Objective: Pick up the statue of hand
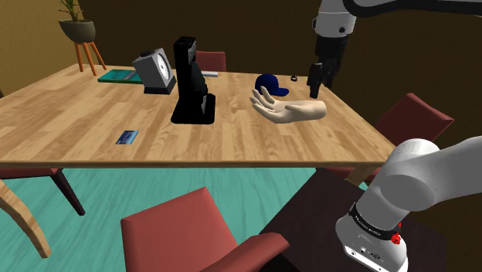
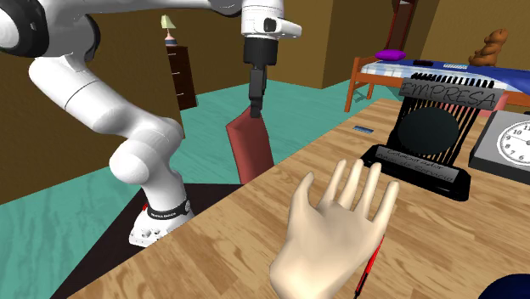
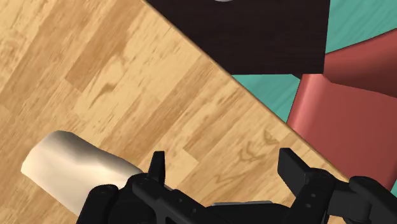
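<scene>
We find the gripper (image 1: 315,86) wide open above the table (image 1: 77,131), near the edge facing the stand (image 1: 309,209). The hand (image 1: 287,109) lies palm up near that edge, its wrist end beside the fingers (image 3: 296,170) (not between them). We advise: centre over the wrist end, descend, then close. Counting outward: one hand, one cap (image 1: 268,83), one trophy (image 1: 189,81), one card (image 1: 127,137), one clock (image 1: 157,71), one book (image 1: 117,76).

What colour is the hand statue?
The hand statue is pale cream; second exterior view shows it best.
</scene>
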